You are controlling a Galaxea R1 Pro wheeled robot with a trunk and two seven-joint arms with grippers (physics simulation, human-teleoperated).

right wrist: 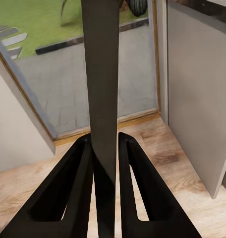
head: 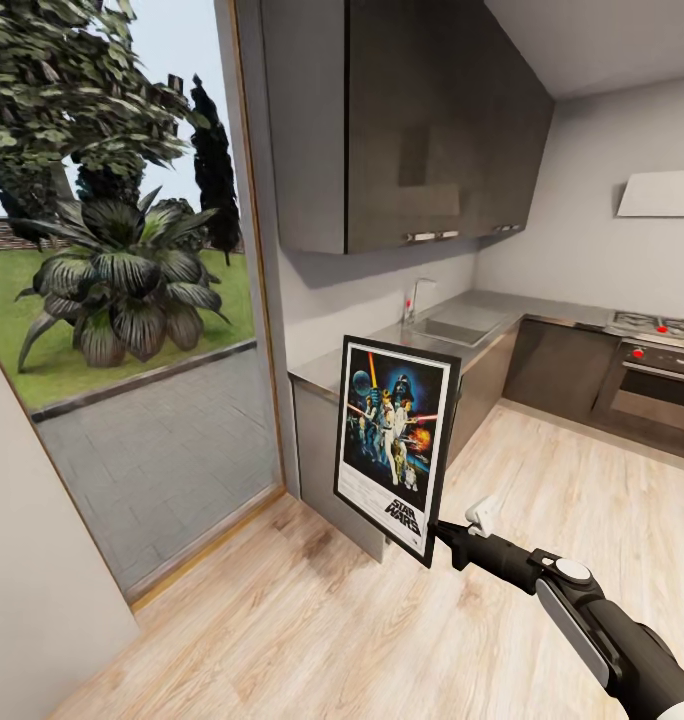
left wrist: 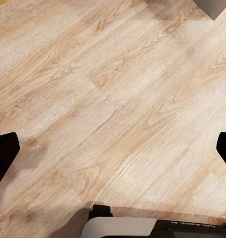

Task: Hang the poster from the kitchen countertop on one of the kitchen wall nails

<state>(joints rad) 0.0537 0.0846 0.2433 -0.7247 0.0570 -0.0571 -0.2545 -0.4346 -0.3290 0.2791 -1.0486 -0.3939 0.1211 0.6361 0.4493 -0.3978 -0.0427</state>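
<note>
A kitchen with a pale wood floor runs from a big glass door on the left to grey cabinets at the back.

Nearest, the right arm reaches in from the lower right of the head view. Its right gripper is clamped on the bottom corner of the poster, which stands upright in the air, slightly tilted, its printed face towards the head camera. In the right wrist view the poster shows edge-on as a dark strip pinched between the two black fingers, well above the floor.

The left gripper looks straight down at bare floorboards; its two dark fingertips sit wide apart at opposite edges, with nothing between them.

Behind the poster lies the countertop, with a sunken sink and tap. Dark wall cupboards hang above it. Farther right stands an oven under a hob. Through the door, paving, lawn and a leafy plant show outside.
</note>
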